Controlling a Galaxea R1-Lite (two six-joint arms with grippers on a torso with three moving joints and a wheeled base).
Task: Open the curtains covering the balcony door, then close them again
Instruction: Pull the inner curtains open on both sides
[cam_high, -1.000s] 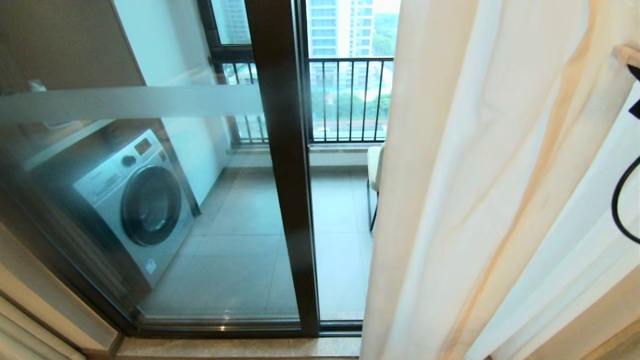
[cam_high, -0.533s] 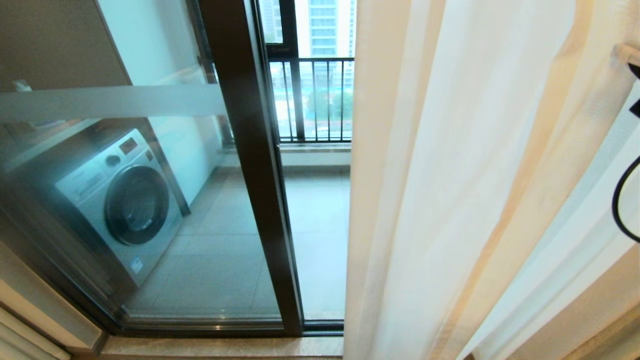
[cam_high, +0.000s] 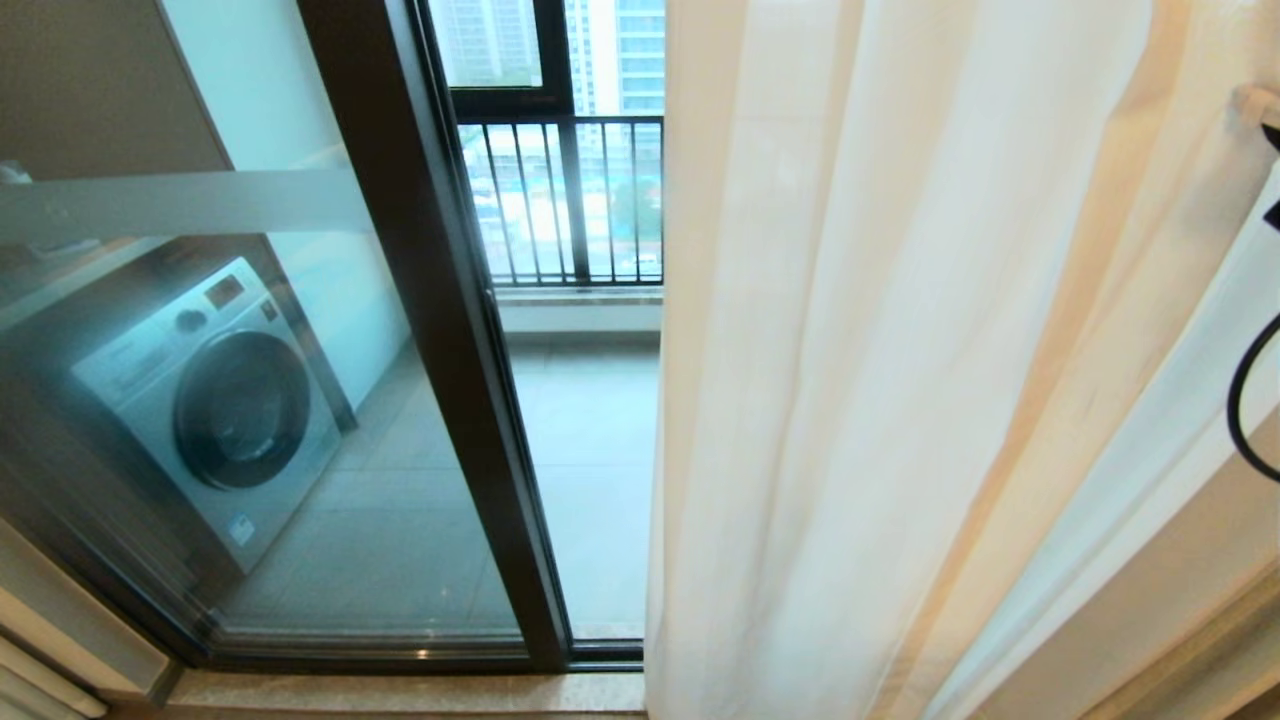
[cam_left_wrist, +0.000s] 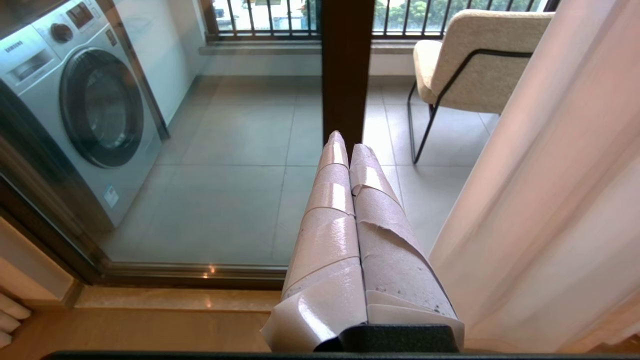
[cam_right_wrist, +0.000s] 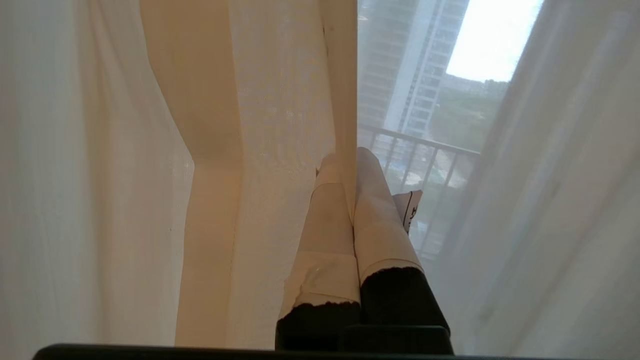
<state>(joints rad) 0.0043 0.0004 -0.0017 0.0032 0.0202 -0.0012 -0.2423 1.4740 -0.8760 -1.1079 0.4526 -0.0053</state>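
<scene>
A sheer white curtain (cam_high: 900, 400) hangs in soft pleats over the right half of the head view. To its left the balcony door (cam_high: 440, 350) shows bare, a dark frame with glass and a frosted band (cam_high: 180, 205). My right gripper (cam_high: 1258, 105) sits at the far right edge, raised against the fabric. In the right wrist view that gripper (cam_right_wrist: 350, 157) is shut on the curtain's (cam_right_wrist: 280, 100) folded edge, which runs up between the taped fingers. The left gripper (cam_left_wrist: 346, 142) is shut on nothing, low and pointing at the door frame (cam_left_wrist: 347, 65), with the curtain (cam_left_wrist: 550, 200) beside it.
Behind the glass stand a grey washing machine (cam_high: 210, 400) and a black-barred railing (cam_high: 570, 200). A beige chair (cam_left_wrist: 470, 60) is on the balcony tiles. A stone sill (cam_high: 400, 695) runs along the door track. A black cable (cam_high: 1240, 400) loops at the right edge.
The whole head view has slid left, so the camera has moved right along the door. My right gripper keeps its place in the picture with the curtain in it. The chair is now hidden behind fabric.
</scene>
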